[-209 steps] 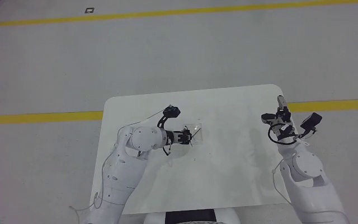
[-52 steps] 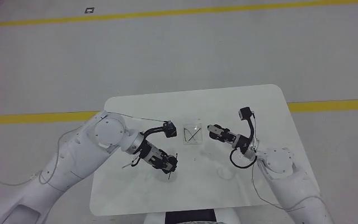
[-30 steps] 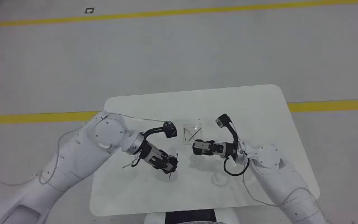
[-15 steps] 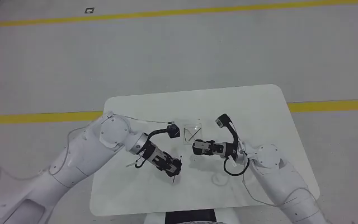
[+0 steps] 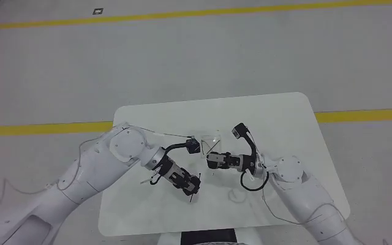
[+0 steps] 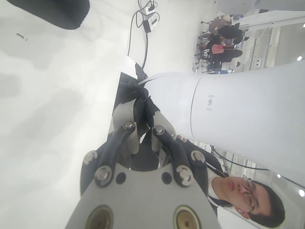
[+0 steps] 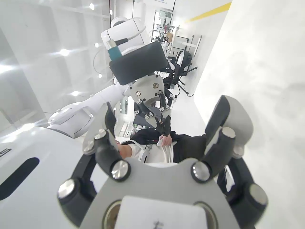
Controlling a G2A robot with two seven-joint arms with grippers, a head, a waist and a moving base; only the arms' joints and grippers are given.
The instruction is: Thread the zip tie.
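In the top view, the white table (image 5: 288, 116) takes up the middle of the frame. The left arm enters from the lower left, and the left gripper (image 5: 192, 184) sits a little left of centre, toward the table's lower edge. It is clenched on a thin black zip tie (image 5: 192, 196), which sticks out of it as a short dark line. The right arm enters from the lower right. The right gripper (image 5: 210, 160) lies near the centre of the frame, just below a small clear tray (image 5: 215, 139). The two grippers are near each other but do not touch.

In the left wrist view, the left gripper (image 6: 143, 110) has its two fingers (image 6: 124, 117) drawn together, with the tips pinching the zip tie (image 6: 140, 98). The tie's black body bunches up just past the tips. The table (image 6: 47, 96) spreads pale on one side of the gripper. The right arm's white forearm (image 6: 238, 110) crosses the view on the other side, farther off.

In the right wrist view, the right gripper (image 7: 166, 110) is spread wide. Its fingers (image 7: 110, 120) stand well apart with nothing held between them. Through the gap, farther off, the left gripper (image 7: 159, 117) points toward the camera. The zip tie (image 7: 164, 129) is clamped at its tips and hangs as a small dark shape. The table (image 7: 262, 60) runs alongside.
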